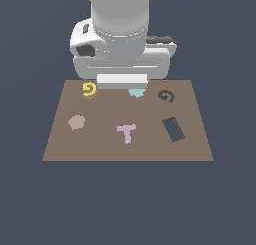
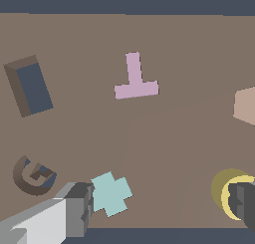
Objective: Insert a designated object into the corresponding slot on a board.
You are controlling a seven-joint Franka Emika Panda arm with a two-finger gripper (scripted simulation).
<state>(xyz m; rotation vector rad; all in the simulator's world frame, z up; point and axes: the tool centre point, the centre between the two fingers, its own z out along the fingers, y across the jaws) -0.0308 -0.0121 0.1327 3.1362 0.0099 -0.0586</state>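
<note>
Pincer (image 2: 162, 208) is hanging low over the board's (image 1: 100, 144) far edge with its fingers spread wide and nothing between them; in the wrist view one finger (image 2: 77, 208) is showing beside the pale blue cross (image 2: 111, 193) and the other is overlapping the rim of the yellow G (image 2: 226, 190), though whether it is touching cannot be told. In the exterior view that G (image 1: 89, 89) is lying flat near the far corner on the exterior view's left, well apart from its slot (image 1: 166, 96), which is sitting near the far edge on the right, beyond the rectangular hole (image 1: 173, 129). A pink T (image 1: 127, 133) and a tan pentagon (image 1: 76, 122) are lying nearer the front.

Judging by looks, the G is behaving as a small, light, rigid block, neither fragile nor soft, with smooth sides that may slip. Gripping across its outer flanks, centred, is looking safest; the curled opening is giving poor purchase. Its orientation is needing to match the slot's.
</note>
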